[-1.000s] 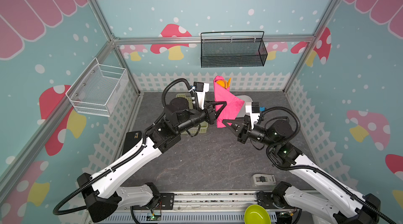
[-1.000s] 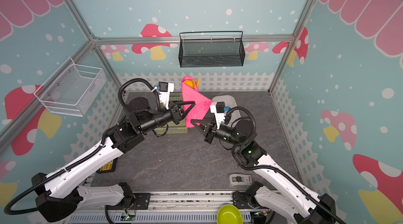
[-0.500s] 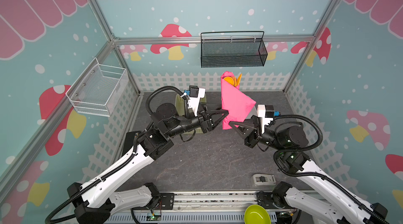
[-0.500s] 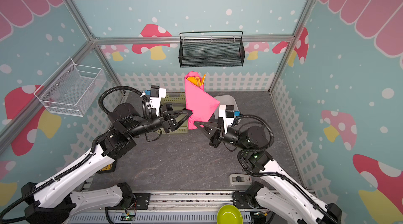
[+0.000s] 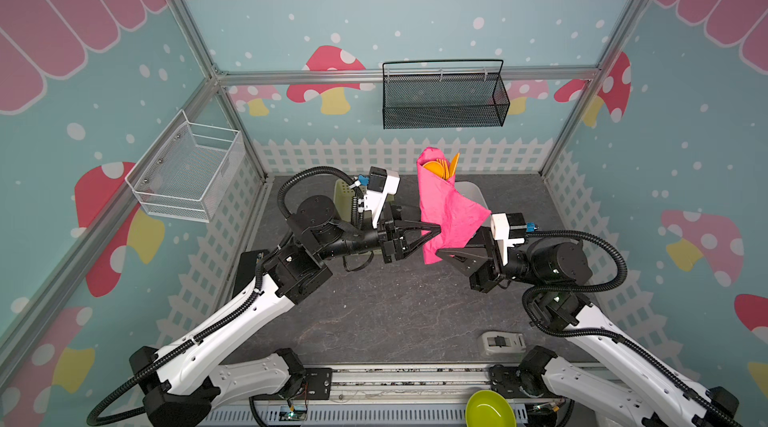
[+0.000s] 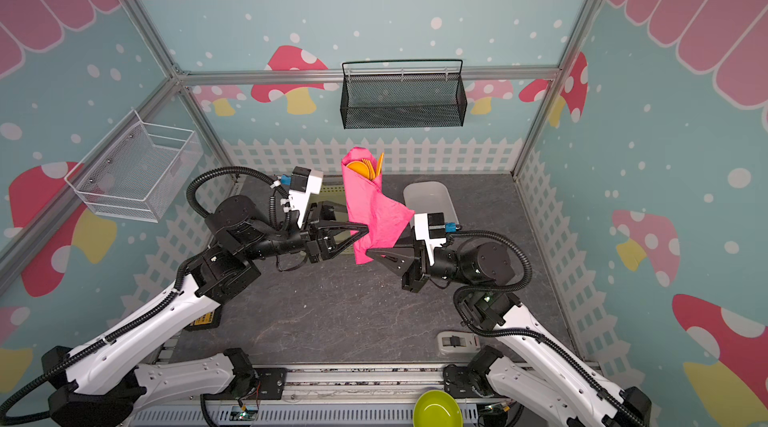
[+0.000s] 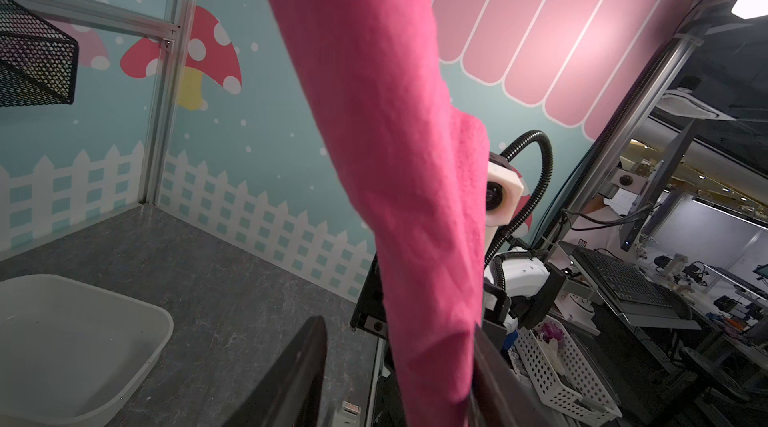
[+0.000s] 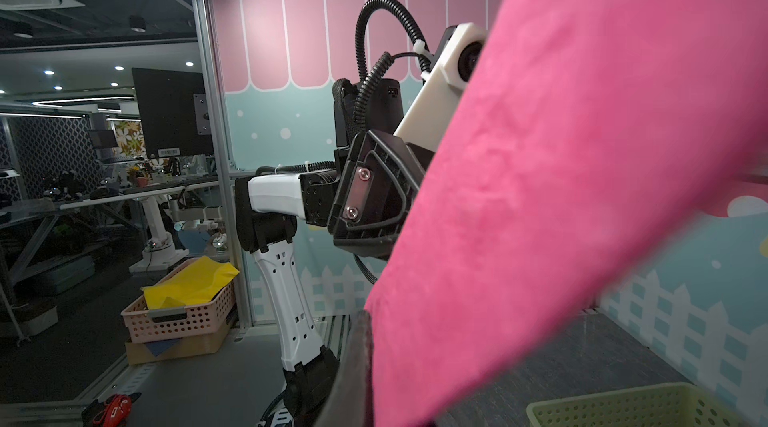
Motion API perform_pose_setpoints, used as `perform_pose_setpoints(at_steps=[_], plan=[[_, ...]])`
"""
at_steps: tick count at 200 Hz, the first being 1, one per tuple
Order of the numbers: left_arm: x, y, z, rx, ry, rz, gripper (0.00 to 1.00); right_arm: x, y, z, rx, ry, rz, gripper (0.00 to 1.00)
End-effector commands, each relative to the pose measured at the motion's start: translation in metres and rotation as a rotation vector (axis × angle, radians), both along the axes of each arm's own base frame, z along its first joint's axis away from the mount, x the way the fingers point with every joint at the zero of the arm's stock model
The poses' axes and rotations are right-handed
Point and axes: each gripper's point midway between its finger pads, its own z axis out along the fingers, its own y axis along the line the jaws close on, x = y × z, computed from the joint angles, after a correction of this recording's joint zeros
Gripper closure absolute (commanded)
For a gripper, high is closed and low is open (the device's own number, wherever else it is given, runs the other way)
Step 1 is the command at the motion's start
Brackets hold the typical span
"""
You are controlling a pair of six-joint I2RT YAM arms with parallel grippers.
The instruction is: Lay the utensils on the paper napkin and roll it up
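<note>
**Writing.** You can see two labels, a barcode sticker (image 8: 168,152) on the back of a dark monitor outside the cell and a yellow sticker (image 6: 203,318) by the left arm's base. Both are too small to read.

**Containers.** A black wire-mesh basket (image 5: 444,104) hangs on the back wall and a white wire basket (image 5: 187,171) on the side wall. On the dark grey tabletop (image 5: 374,312) stand a pale green perforated plastic basket (image 5: 344,196), mostly hidden behind the left arm, and a white plastic tub (image 6: 428,196). A lime-green bowl (image 5: 488,408) sits at the front rail. Outside the cell, a pink perforated crate (image 8: 178,323) holds a yellow sheet.

**Task object.** The thin magenta-pink paper napkin (image 5: 444,213) is rolled into a loose cone. It stands upright in the air between your two grippers, above the tabletop and in front of the tub. The slim orange plastic utensils (image 5: 441,167) show at its open upper end as a round spoon bowl with narrow tips beside it. One loose corner juts toward the right arm.

**Tools.** Your right gripper (image 5: 442,253) is closed, pinching the roll's lower end. Your left gripper (image 5: 435,230) has its jaws partway apart around that same end. In the left wrist view the napkin lies against one finger (image 7: 490,375), with a clear gap to the other, so this gripper clamps nothing.
</note>
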Motion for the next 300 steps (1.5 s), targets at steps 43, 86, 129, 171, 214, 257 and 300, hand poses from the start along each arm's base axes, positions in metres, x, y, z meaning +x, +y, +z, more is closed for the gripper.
perform_pose_setpoints(at_steps=[43,86,129,171,214,257,300], plan=[[-0.006,0.001,0.022,-0.036,-0.067,-0.022,0.57,-0.017,-0.002,0.016,0.007,-0.101,0.060,1.00],[-0.007,0.002,0.026,-0.041,-0.078,-0.020,0.64,-0.015,0.001,0.014,-0.002,-0.092,0.062,1.00],[-0.007,0.004,0.029,-0.039,-0.090,-0.012,0.63,-0.014,0.002,0.011,-0.009,-0.087,0.068,1.00],[-0.009,0.005,0.032,-0.043,-0.102,-0.013,0.66,-0.013,0.003,0.008,-0.018,-0.073,0.069,1.00],[-0.011,0.009,0.037,-0.050,-0.120,-0.002,0.70,-0.010,0.005,0.006,-0.026,-0.062,0.062,1.00],[-0.012,0.012,0.037,-0.048,-0.129,0.008,0.83,-0.004,0.005,0.005,-0.028,-0.044,0.035,1.00],[-0.004,0.018,0.033,-0.036,-0.131,0.085,0.87,0.009,0.002,0.002,-0.016,0.002,-0.047,0.87]])
